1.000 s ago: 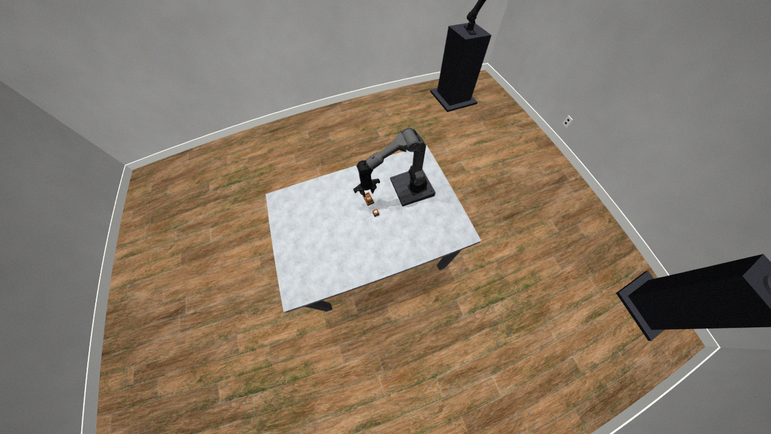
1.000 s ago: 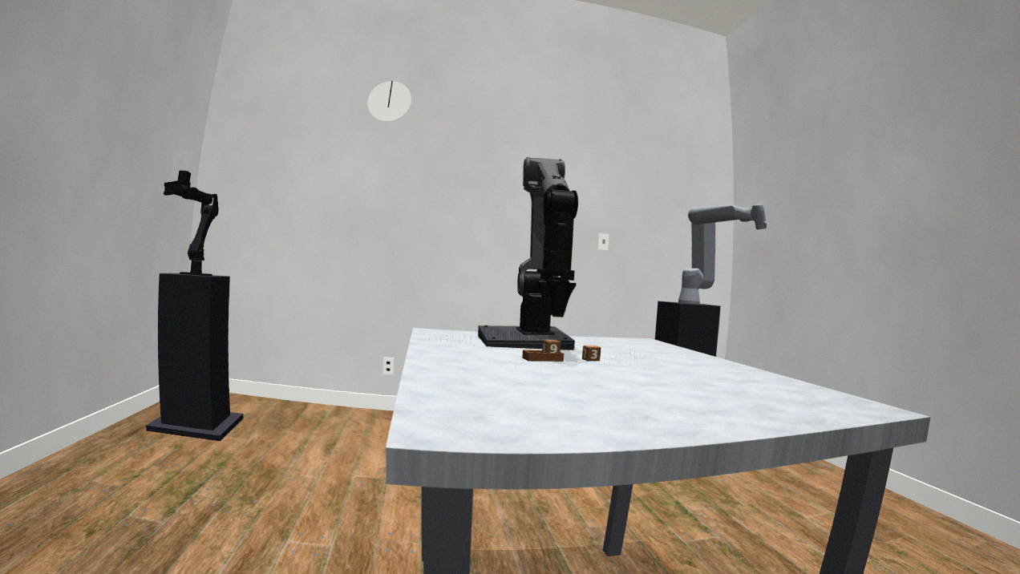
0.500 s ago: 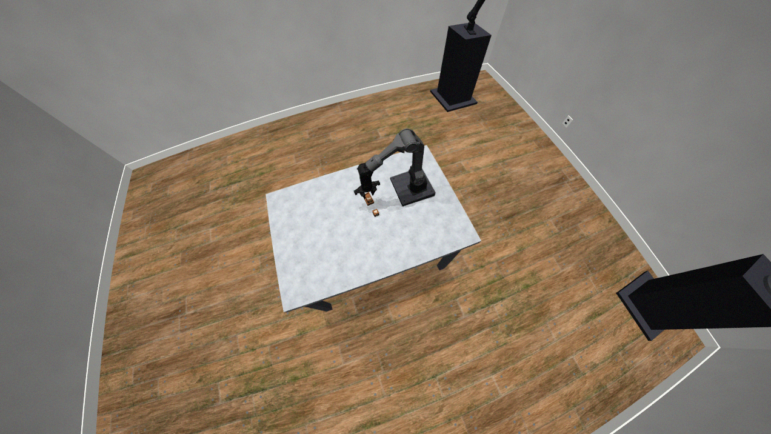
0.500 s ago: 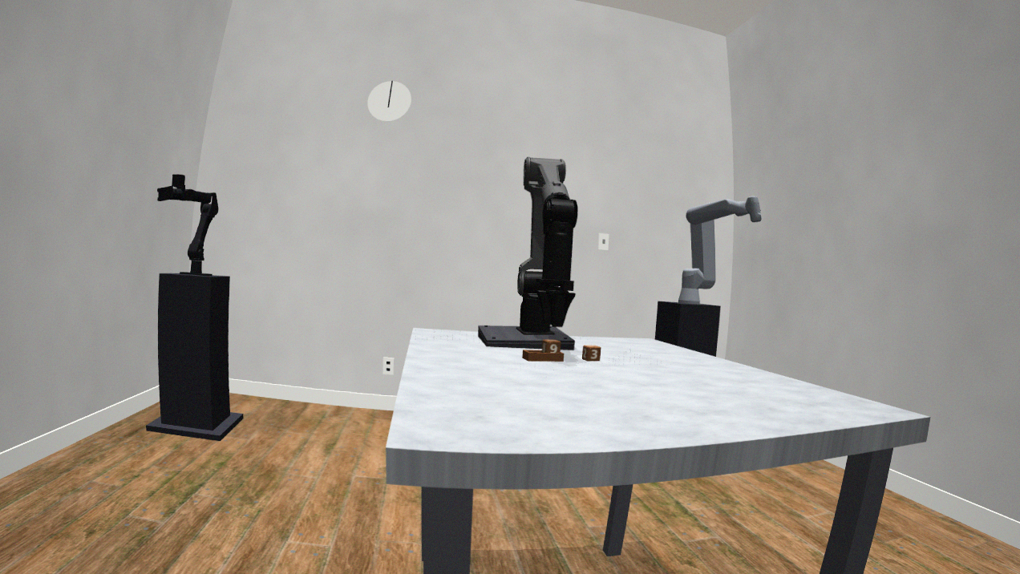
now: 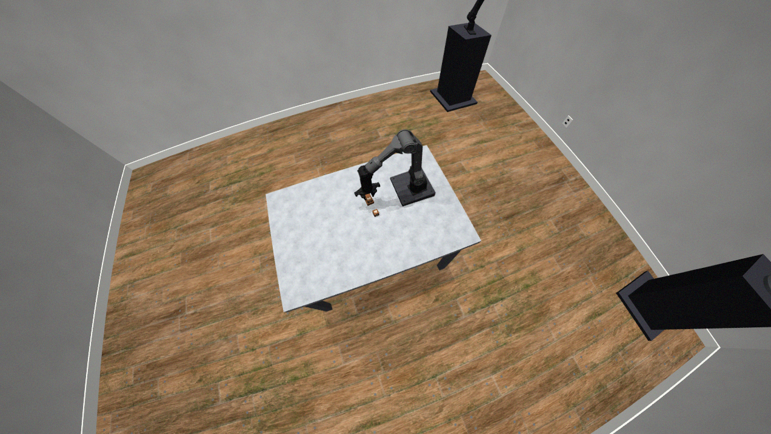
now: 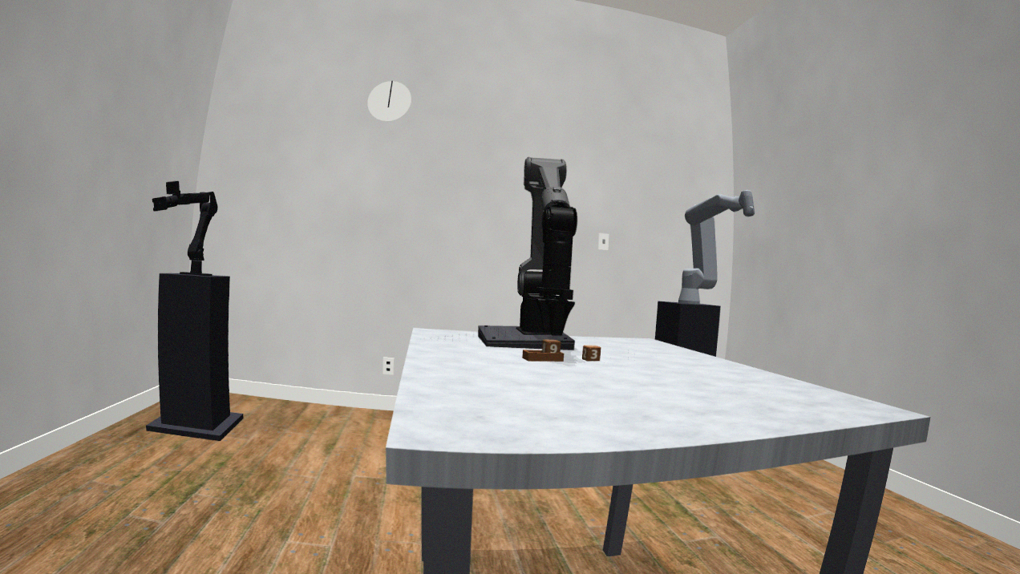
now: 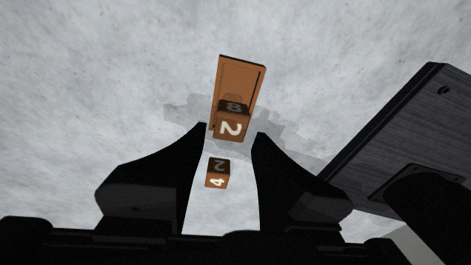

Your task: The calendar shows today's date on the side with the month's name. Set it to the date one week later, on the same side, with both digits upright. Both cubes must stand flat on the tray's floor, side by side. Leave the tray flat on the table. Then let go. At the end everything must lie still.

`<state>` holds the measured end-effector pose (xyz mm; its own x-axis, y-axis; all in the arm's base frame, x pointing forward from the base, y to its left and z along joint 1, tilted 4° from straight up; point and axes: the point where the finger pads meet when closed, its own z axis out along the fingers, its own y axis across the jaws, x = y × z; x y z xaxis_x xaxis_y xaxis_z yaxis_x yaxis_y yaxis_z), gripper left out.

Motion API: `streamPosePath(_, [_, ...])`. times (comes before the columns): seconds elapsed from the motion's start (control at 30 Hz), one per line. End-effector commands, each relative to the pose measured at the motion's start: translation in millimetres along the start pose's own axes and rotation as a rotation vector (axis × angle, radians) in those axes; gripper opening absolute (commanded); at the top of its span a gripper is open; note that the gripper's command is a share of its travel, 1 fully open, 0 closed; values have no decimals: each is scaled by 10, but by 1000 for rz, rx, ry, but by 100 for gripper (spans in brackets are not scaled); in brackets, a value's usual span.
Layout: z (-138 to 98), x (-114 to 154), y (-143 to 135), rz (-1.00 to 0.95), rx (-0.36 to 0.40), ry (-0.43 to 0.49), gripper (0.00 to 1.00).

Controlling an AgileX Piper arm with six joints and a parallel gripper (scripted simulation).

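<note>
Fingers of your gripper [image 5: 368, 196] [image 6: 560, 332] [image 7: 230, 127] stand apart, nothing between them, above tray [image 5: 370, 203] [image 6: 535, 354] [image 7: 238, 81]. Below you, cube showing 2 on top [image 5: 368, 198] [image 6: 552, 347] [image 7: 230, 126] sits at tray's one end; cube showing 4 on top [image 5: 376, 213] [image 6: 591, 353] [image 7: 217, 180] rests outside, on table [image 5: 334, 253] [image 6: 606, 406] [image 7: 111, 92].

Tool [image 5: 368, 194] [image 6: 560, 333] [image 7: 230, 137] is lower than a second ago, in two visible steps, now closer to the cube [image 5: 368, 197] [image 6: 552, 348] [image 7: 231, 127] in the tray [image 5: 369, 203] [image 6: 532, 354] [image 7: 237, 79]. Wrist came down with it. Exterior view, background: black arm [image 5: 471, 19] [image 6: 201, 228] on the left dropped its outer end, forearm closer to level. Grey arm [image 6: 703, 249] on the right raised its forearm, tip up and slightly left.
</note>
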<state>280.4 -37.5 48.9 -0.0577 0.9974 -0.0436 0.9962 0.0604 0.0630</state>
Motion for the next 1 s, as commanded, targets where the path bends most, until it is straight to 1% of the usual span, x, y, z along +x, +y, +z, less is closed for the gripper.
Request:
streamPosePath(0.0, [32,-3,-12,1,5,0,59])
streamPosePath(0.97, [57,-3,-9,1,4,0,59])
